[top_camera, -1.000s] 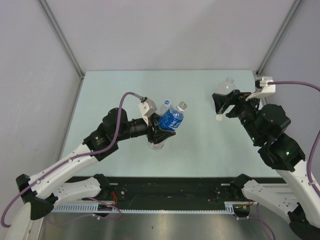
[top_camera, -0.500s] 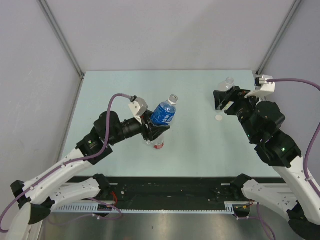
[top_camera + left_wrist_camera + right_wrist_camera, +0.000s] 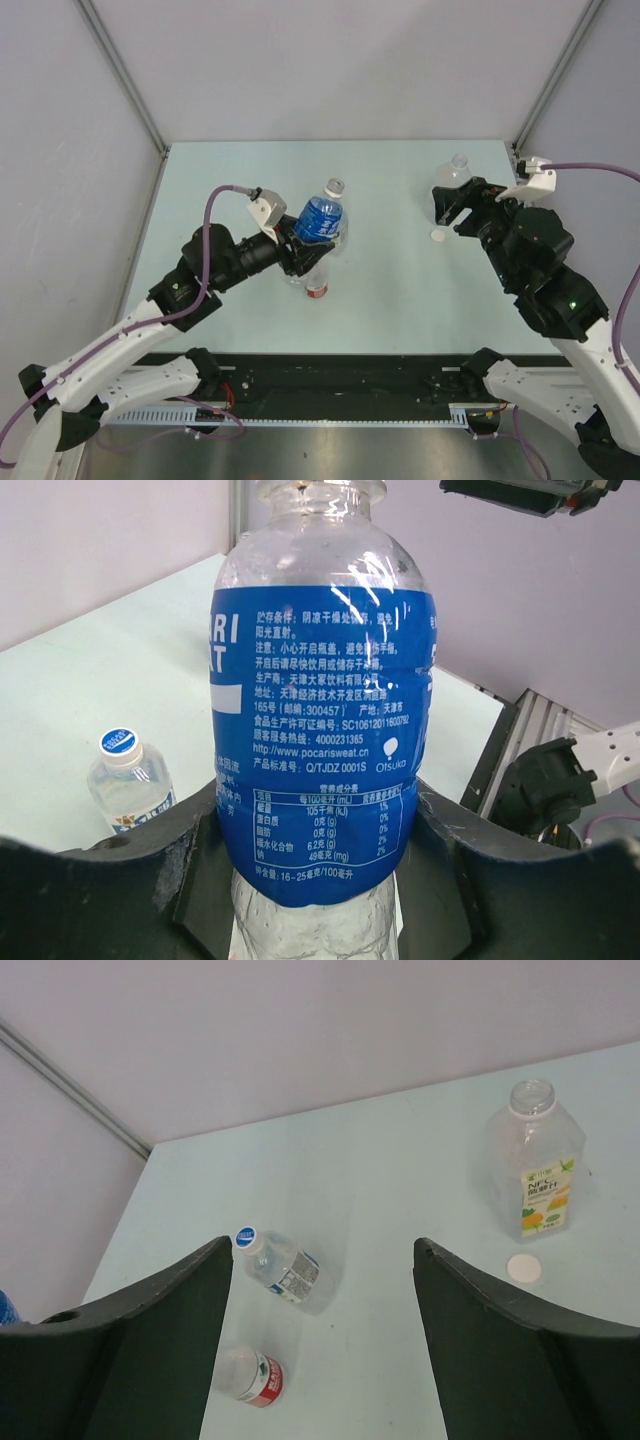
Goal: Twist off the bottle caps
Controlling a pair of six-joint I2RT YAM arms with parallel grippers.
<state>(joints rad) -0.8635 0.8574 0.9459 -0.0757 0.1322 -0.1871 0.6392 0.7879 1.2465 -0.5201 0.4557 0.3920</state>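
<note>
The blue-labelled bottle (image 3: 320, 730) is grasped at mid-body by the left hand (image 3: 310, 244); the right hand (image 3: 447, 207) is released. Light, dentable plastic is expected.

The clear bottle (image 3: 325, 740) wore a blue label with white print, the smaller bottle (image 3: 283, 1268) had a blue cap (image 3: 245, 1237) and a white-and-blue label, the third bottle (image 3: 255, 1375) a red label, the widest bottle (image 3: 530, 1175) a yellowish one, and the loose cap (image 3: 523, 1268) was white against the pale green table (image 3: 400, 1210).
</note>
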